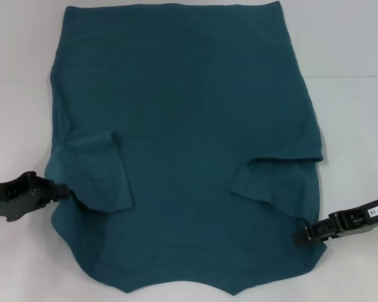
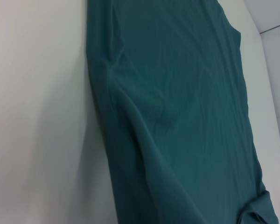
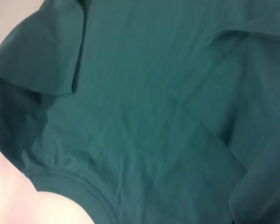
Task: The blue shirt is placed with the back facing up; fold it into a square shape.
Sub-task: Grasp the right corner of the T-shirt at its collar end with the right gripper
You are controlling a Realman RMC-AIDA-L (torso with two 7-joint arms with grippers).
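Blue shirt point(image 1: 189, 126) lies flat on the table point(image 1: 353, 38) — left claw point(image 1: 62, 192) and right claw point(image 1: 300, 238) pinch its side edges.

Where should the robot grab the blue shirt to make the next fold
Grip the blue shirt at its two near side edges, beside the folded-in sleeves, coming in low from each side. The left gripper and right gripper already sit there. The cloth lies flat, so only the edges offer the jaws a bite.

No fully readable text, brand, number or sign appears anywhere. A small white label point(image 1: 375, 212) sits on the right arm near the gripper in the head view, but its number is too tiny to make out in full.
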